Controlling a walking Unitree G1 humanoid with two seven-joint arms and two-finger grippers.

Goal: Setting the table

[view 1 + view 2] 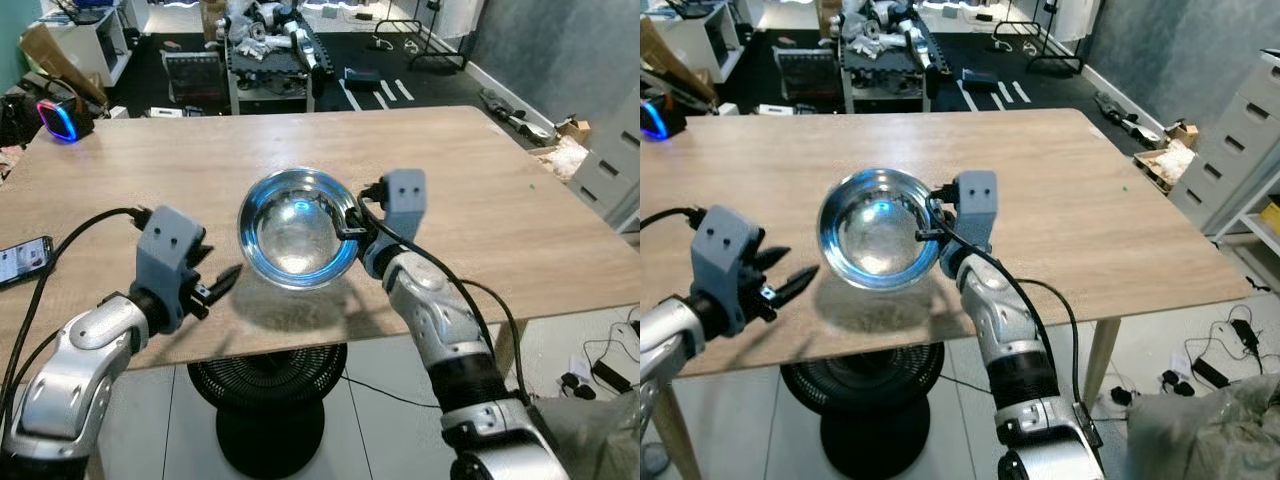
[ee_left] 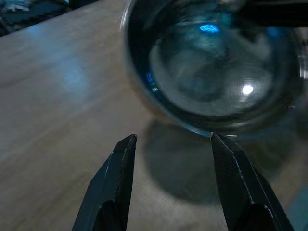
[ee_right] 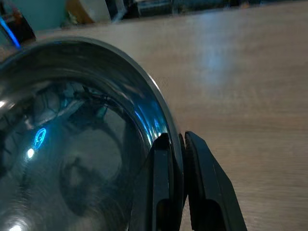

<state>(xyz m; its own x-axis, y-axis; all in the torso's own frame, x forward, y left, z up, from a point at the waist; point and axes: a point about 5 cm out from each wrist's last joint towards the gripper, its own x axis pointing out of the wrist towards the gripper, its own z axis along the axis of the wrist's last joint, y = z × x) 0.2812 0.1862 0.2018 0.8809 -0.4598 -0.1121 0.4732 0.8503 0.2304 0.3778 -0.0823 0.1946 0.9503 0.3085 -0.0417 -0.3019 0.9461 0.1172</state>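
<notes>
A shiny round steel bowl [image 1: 298, 228] hangs above the pale wooden desk [image 1: 500, 210], opening upward. The right end effector [image 3: 175, 144] pinches its rim. The left end effector [image 1: 222, 281], fingers spread, hovers beside it. A black phone [image 1: 22, 260] lies at the desk's left edge.

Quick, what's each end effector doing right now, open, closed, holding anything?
Left end effector: open, empty, beside the steel bowl.
Right end effector: closed on the bowl's rim, holding it above the table.
</notes>
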